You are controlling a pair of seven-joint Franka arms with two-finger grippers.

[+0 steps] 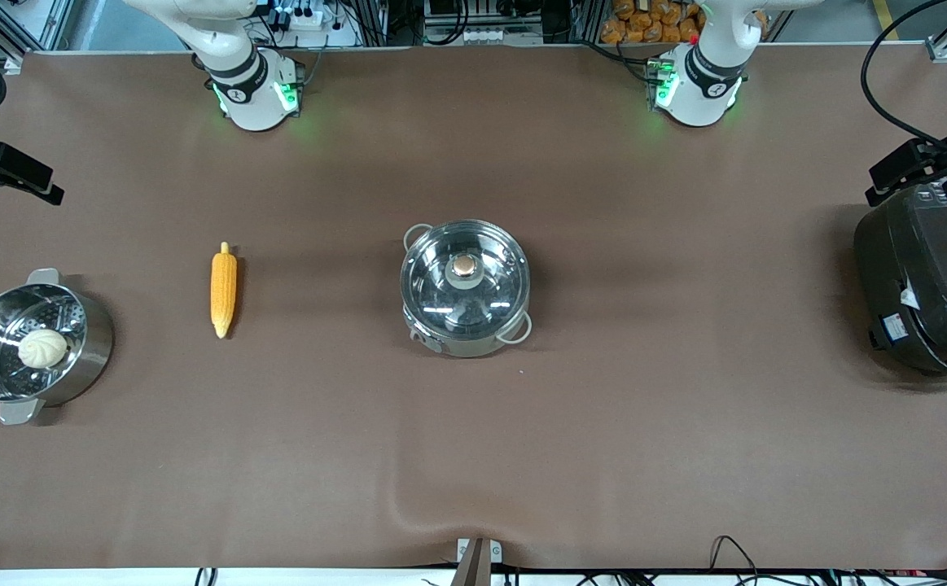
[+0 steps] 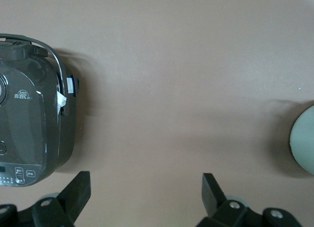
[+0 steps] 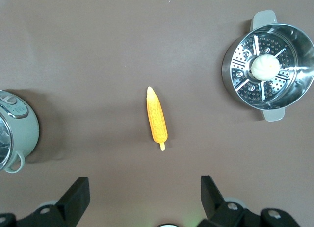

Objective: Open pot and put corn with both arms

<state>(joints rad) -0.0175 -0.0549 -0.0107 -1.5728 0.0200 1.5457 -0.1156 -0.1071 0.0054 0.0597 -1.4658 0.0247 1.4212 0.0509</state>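
- I see the pot (image 1: pixel 465 325) in pale mint green under a clear glass lid (image 1: pixel 465 281).
- My corn (image 1: pixel 223 289) looks bumpy and matt.
- The table (image 1: pixel 603 456) cover is matt brown.

Front view: high camera, looks steeply down across the whole brown table (image 1: pixel 473 456), arm bases along the top edge. Wide framing, everything small.

Left wrist view: looks straight down from height, own open black gripper (image 2: pixel 146 197) at the frame edge. It covers the large black electric cooker (image 2: pixel 29 109) at the left arm's end and a sliver of the round pale-green pot with glass lid (image 2: pixel 304 138); front view shows both, cooker (image 1: pixel 929 285) and pot (image 1: pixel 465 286).

Right wrist view: same downward aim, covers the yellow-orange corn cob (image 3: pixel 157 120), the perforated steel steamer pot (image 3: pixel 267 65) and the pale-green pot's edge (image 3: pixel 17 134).

Both wrist views overlap only at that pot.
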